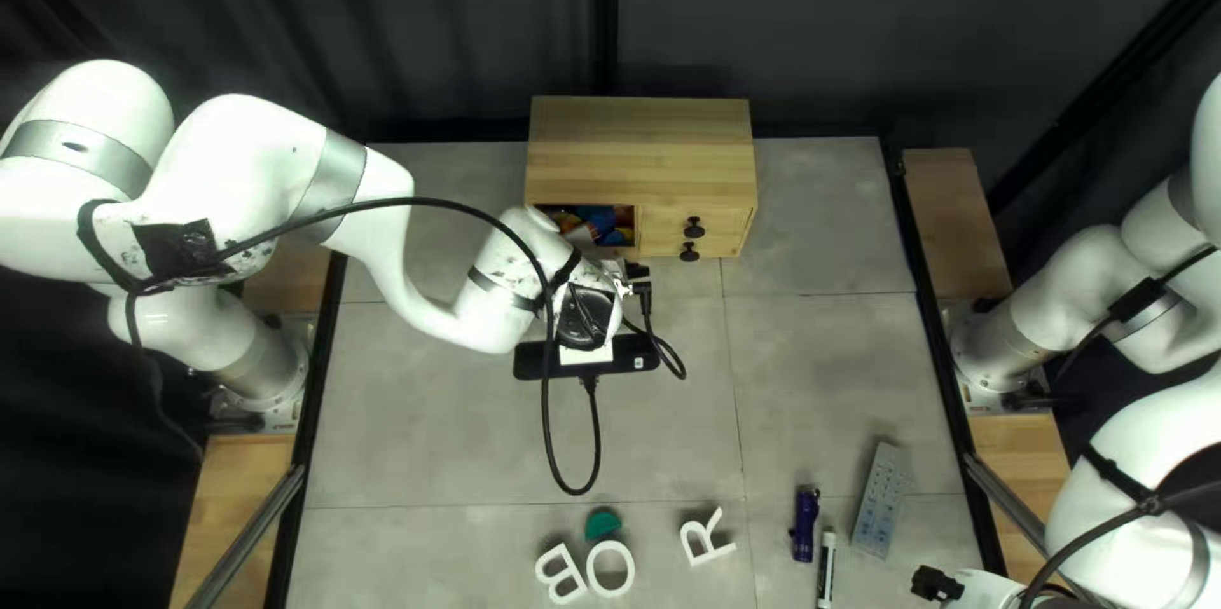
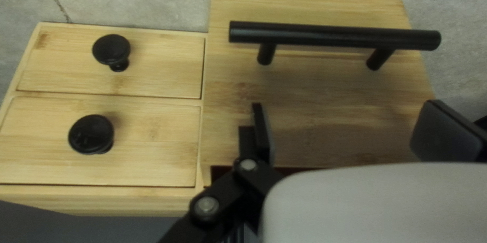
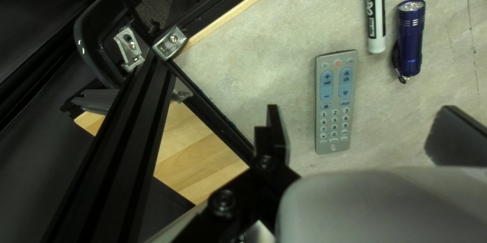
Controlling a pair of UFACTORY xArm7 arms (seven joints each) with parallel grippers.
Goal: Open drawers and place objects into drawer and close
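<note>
At the left of the top left view, the left arm reaches over the tabletop (image 1: 445, 431), its claw (image 1: 632, 279) at the front of a wooden cabinet (image 1: 642, 151) by the far edge. That claw's fingers are spread, with nothing gripped; in the left wrist view, a wooden panel (image 2: 314, 96) with a black bar handle (image 2: 329, 35) lies ahead of them. The cabinet's left compartment (image 1: 541, 210) is open, and inside it sit red, blue and yellow objects (image 1: 611, 225), too small to make out. To its right, two small drawers (image 2: 157, 63), one above the other, are closed, each with a round black knob (image 2: 111, 49). Nearer the near edge come a white letter B (image 1: 550, 556), a green piece (image 1: 602, 516) just beside a white O (image 1: 592, 567), then, set apart, a white R (image 1: 695, 538). Further right lie a blue flashlight (image 1: 805, 520), a marker (image 1: 826, 568) close by, and a grey remote (image 1: 880, 501). Rightmost, the right arm's claw (image 1: 938, 584) is open and holds nothing; in the right wrist view the remote lies ahead of its parted fingers, with the marker and flashlight beyond.
</note>
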